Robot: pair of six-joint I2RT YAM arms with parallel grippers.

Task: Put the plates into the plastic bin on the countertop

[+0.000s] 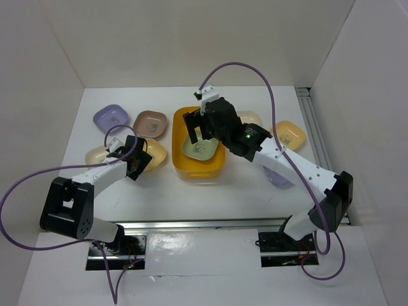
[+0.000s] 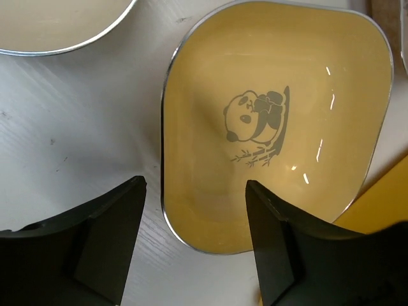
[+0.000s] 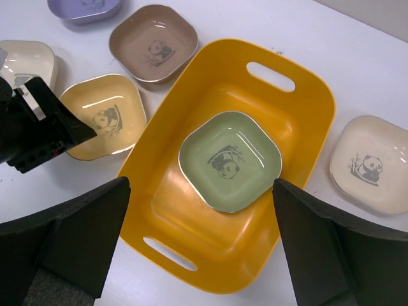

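The yellow plate (image 2: 274, 121), on the counter (image 2: 76, 127) beside the bin (image 3: 306, 81), looks light, stiff and slick, best pinched at its rim, which the open, empty left pincer (image 2: 194, 191) straddles; the right pincer (image 3: 201, 188) gapes empty.

No legible text, labels or numbers anywhere (only panda pictures on the plates (image 3: 229, 159)).

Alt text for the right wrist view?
A green plate lies flat inside the orange bin, seen between the black fingers of the open right pincer. Outside it on the white countertop: yellow plate, brown-pink plate, lavender plate, two cream plates.
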